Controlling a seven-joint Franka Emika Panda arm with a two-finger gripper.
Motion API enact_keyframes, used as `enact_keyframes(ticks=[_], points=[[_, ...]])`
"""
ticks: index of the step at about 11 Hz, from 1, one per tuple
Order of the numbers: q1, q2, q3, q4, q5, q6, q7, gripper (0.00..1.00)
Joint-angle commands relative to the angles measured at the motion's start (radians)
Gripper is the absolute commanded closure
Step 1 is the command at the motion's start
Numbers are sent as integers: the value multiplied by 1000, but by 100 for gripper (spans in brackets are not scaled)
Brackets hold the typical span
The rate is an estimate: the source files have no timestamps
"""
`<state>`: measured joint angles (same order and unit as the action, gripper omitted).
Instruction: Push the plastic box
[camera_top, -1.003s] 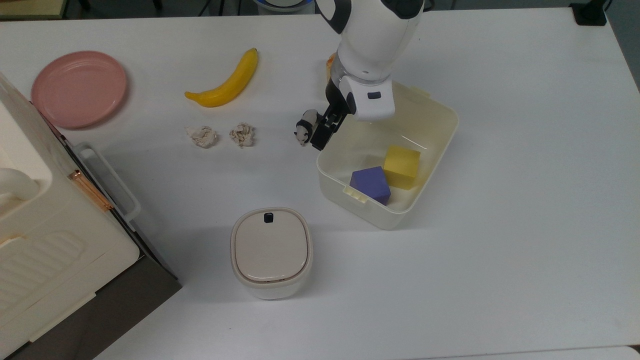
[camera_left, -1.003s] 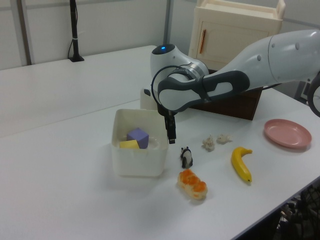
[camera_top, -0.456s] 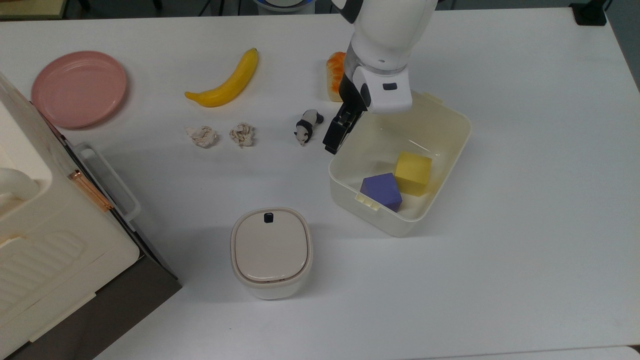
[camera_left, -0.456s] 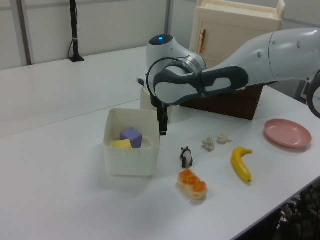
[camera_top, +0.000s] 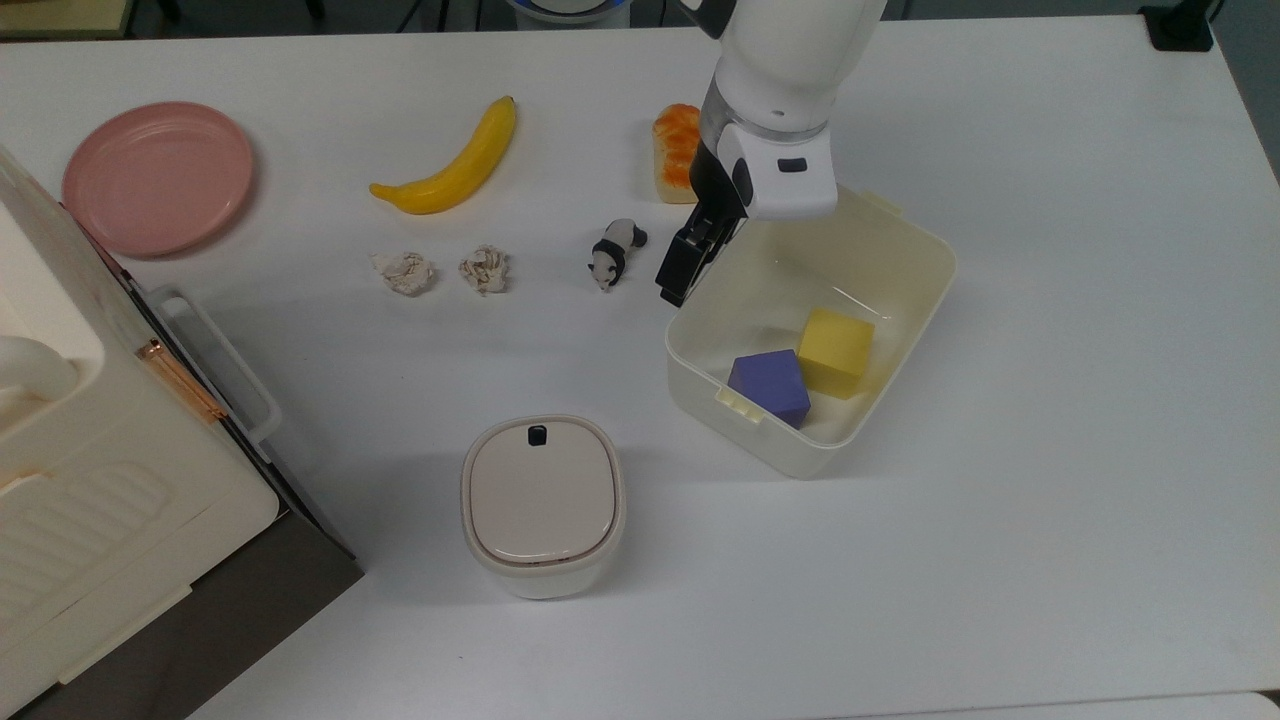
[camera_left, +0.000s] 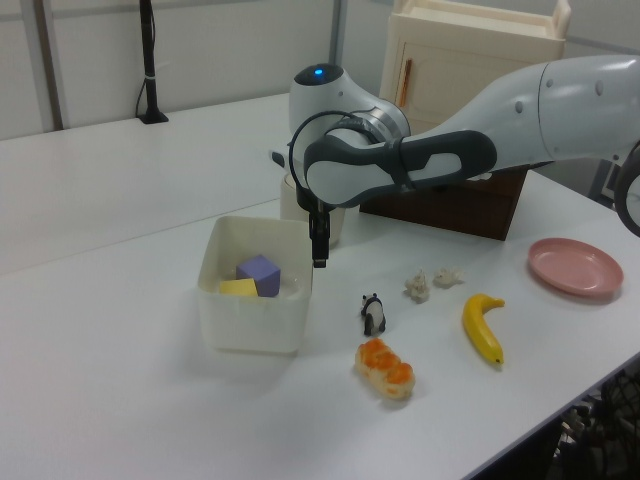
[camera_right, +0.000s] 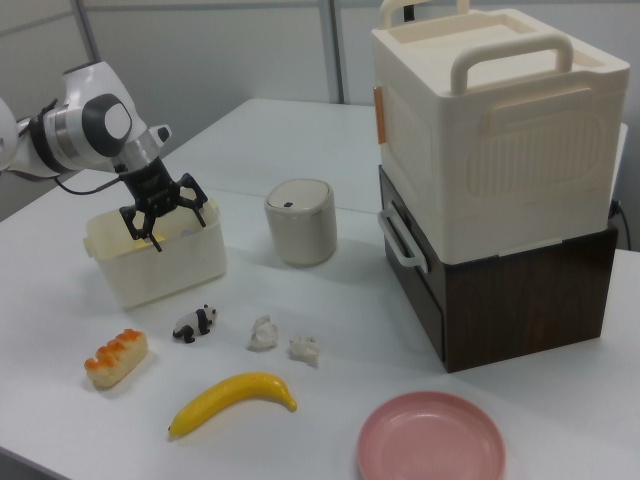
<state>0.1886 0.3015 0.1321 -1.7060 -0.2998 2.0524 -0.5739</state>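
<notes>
The plastic box (camera_top: 765, 447) is a lidless cream tub lying at an angle on the white table, right of centre in the top view. Inside it are a purple cube (camera_top: 768, 385) and a yellow cube (camera_top: 836, 352). My gripper (camera_top: 680, 284) is open, its black tips against the outside of the box's wall near the corner on the top view's left. In the left view the gripper (camera_left: 318, 252) hangs at the right rim of the box (camera_left: 250, 325). The box (camera_right: 150, 268) sits at the right view's left.
A panda figurine (camera_top: 615, 252) stands just left of the gripper in the top view, with a bread piece (camera_top: 677, 150) behind. Further left lie two paper wads (camera_top: 404, 272) (camera_top: 485, 268), a banana (camera_top: 455, 165) and a pink plate (camera_top: 158, 175). A lidded bin (camera_top: 543, 505) and a large cream appliance (camera_top: 90, 470) stand nearer.
The gripper has moved toward the top view's right, and the box with its two cubes has slid that way with it, away from the panda.
</notes>
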Motion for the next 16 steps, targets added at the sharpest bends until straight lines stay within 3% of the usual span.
enact_keyframes(ticks=[1,3,6,8,12,13,16], points=[[-12,-54,0,14,-5,-8,29,0],[-78,-167,1,-3,-1,-123,31,0],[-211,-320,1,3,154,-257,31,0],[-222,-354,-6,15,180,-346,58,0],[-225,-351,-14,48,188,-419,562,0],[-245,-351,-14,45,192,-420,621,0],[-323,-371,-17,31,316,-422,666,0]])
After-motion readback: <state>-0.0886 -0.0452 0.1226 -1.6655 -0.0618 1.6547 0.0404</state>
